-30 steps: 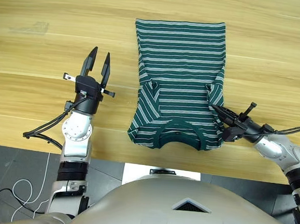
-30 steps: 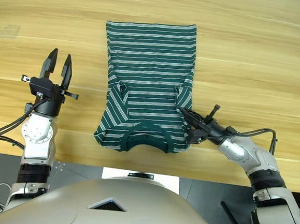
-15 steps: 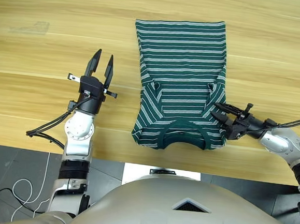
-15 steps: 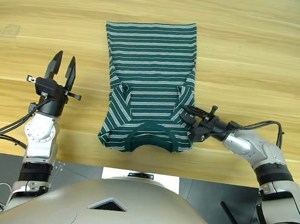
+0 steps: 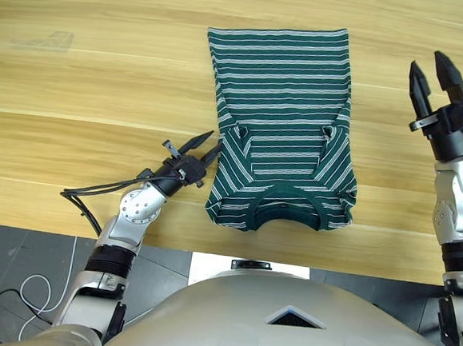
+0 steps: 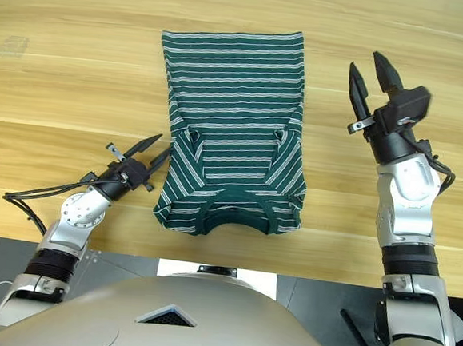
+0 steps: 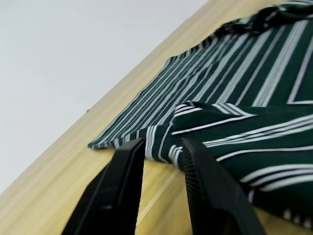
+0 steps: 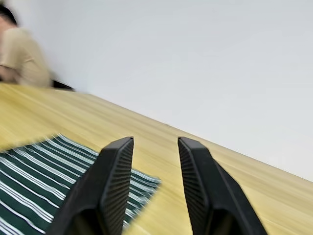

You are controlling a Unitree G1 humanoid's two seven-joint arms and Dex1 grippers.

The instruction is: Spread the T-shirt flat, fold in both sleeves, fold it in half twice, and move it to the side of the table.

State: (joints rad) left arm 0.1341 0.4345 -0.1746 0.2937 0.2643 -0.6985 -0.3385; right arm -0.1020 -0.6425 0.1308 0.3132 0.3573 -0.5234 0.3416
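Left gripper: your left gripper [image 5: 212,143] has its two fingers parted by a moderate gap with nothing between them. The tips point at the left edge of the T-shirt [image 5: 283,105], left of the centre of the head view.
Left arm pose: the forearm lies low over the table, slanting from the lower left of the frame up toward the cloth.
Right gripper: your right gripper [image 5: 427,67] is partly open and empty. Its fingertips point toward the top of the frame at the right edge, well apart from the T-shirt.
Right arm pose: the forearm runs almost straight up the right side of the frame.
T-shirt: it lies flat in the middle of the frame, with both sleeves [image 5: 226,160] folded in over the body. The collar [image 5: 286,192] faces the lower edge.
Hard to make out: in the left wrist view the fingers [image 7: 122,181] frame the near edge of the cloth, but you cannot tell whether the tips touch it. The T-shirt is cut off at that frame's right edge.
Surface: a light wooden table [image 5: 79,73] with its boards running across the frame.
Room: a white wall [image 8: 205,54] stands beyond the table. A dark floor [image 5: 17,252] runs along the lower edge, with cables [image 5: 34,290] at the lower left.
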